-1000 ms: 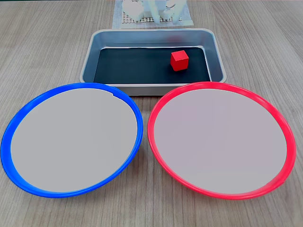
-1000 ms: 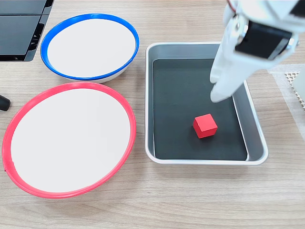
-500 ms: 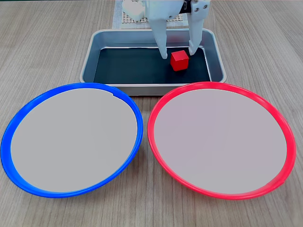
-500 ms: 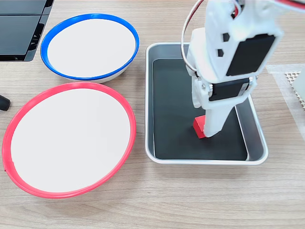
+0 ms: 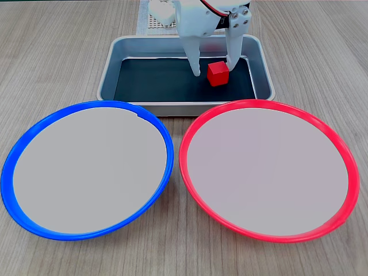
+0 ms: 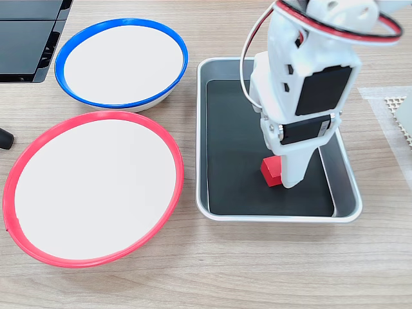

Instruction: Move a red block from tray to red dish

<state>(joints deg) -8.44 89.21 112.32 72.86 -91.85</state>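
Fixed view, top centre: gripper (image 5: 214,68) is hanging spread inside the tray (image 5: 109,63), one finger on each side of the block (image 5: 217,73), not pinching it. Judgement: fingers are looking low enough; squeezing on opposite faces, centred, before lifting clear of the rim. Block is sitting on the tray's black bottom, right part of that frame. Red dish (image 5: 198,190) and blue dish (image 5: 17,172) at the bottom are both holding nothing.
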